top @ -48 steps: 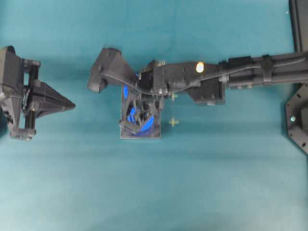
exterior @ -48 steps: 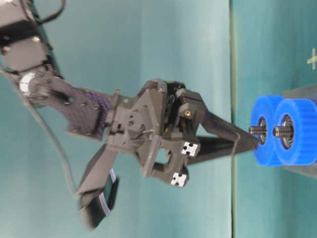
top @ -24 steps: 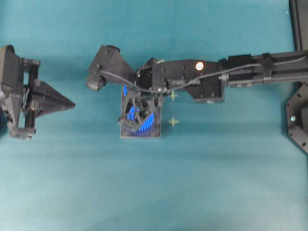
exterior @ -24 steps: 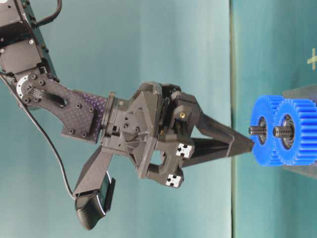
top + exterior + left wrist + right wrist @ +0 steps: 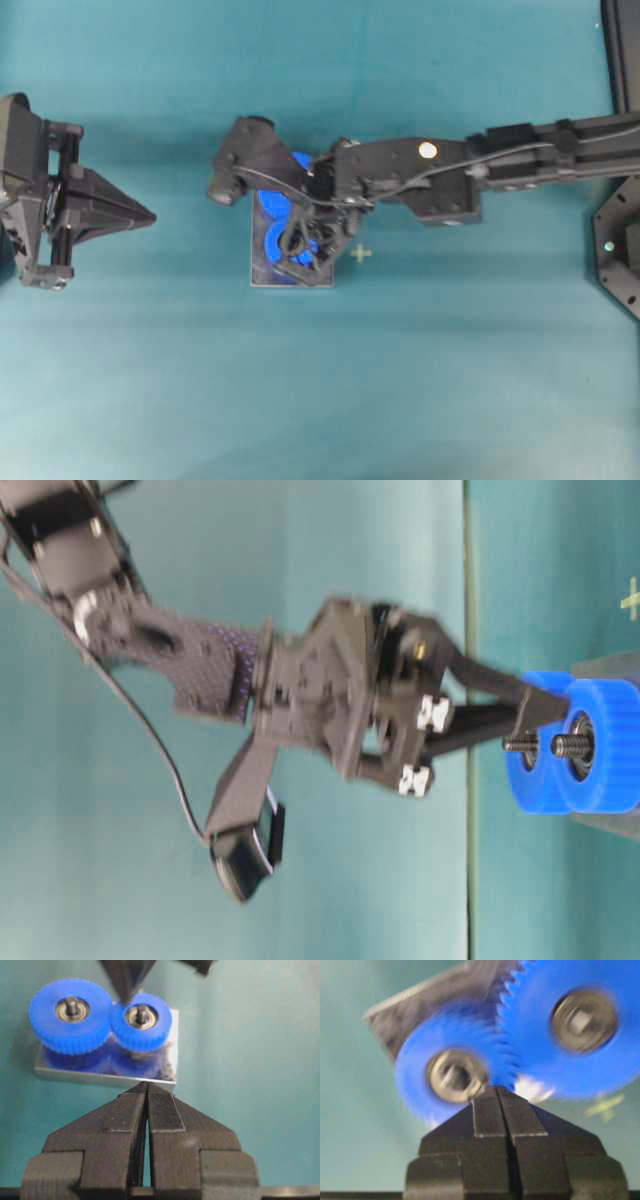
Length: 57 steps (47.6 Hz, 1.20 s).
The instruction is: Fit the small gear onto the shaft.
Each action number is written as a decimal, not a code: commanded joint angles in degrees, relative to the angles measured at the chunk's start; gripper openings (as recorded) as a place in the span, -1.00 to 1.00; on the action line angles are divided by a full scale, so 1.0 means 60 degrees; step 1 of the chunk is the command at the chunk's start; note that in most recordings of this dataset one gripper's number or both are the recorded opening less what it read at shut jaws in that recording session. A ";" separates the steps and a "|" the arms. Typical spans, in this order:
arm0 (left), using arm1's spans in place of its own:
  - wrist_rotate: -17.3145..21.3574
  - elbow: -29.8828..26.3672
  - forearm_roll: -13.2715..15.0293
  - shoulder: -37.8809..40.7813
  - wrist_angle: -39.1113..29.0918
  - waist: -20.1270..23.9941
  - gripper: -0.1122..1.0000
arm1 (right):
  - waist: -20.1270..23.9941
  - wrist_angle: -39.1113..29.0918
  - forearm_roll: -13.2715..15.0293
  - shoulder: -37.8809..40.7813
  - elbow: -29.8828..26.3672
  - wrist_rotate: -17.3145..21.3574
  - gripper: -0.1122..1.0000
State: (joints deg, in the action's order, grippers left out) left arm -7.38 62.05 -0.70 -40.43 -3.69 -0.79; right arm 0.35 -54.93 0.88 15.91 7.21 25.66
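Since before, my right gripper (image 5: 127, 997) shifted over the grey plate (image 5: 100, 1076), jaws pressed together | small bright-blue toothed gear (image 5: 141, 1022) seated on thin silvery shaft (image 5: 141, 1011) | left gripper (image 5: 146, 1091) closed, empty.

- Overhead: the right arm (image 5: 440, 180) covers most of both gears; only blue slivers show mid-frame.
- Right wrist view: the small gear (image 5: 452, 1075) is motion-blurred, and the larger gear (image 5: 580, 1025) runs off the right edge.
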 commanded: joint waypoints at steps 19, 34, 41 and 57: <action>0.0000 -0.0103 -0.0029 -0.0029 0.0073 0.0015 -0.80 | 0.0190 -0.0278 -0.0088 -0.2344 0.0732 0.0176 -0.83; 0.0029 -0.0103 -0.0029 -0.0044 0.0293 0.0000 -0.80 | 0.0103 0.0659 0.0176 -0.3091 0.1479 -0.0117 -0.83; 0.0117 -0.0117 -0.0029 -0.0059 0.0366 0.0000 -0.80 | 0.0205 0.1406 0.0249 -0.3413 0.1992 -0.0322 -0.83; 0.0396 -0.0073 -0.0029 -0.0117 0.0835 0.0000 -0.80 | 0.0439 0.4189 0.0264 -0.4175 0.3691 -0.1113 -0.83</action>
State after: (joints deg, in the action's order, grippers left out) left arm -5.19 62.23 -0.70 -40.96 0.70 -0.79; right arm 2.55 -32.87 2.29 -6.86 28.21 19.69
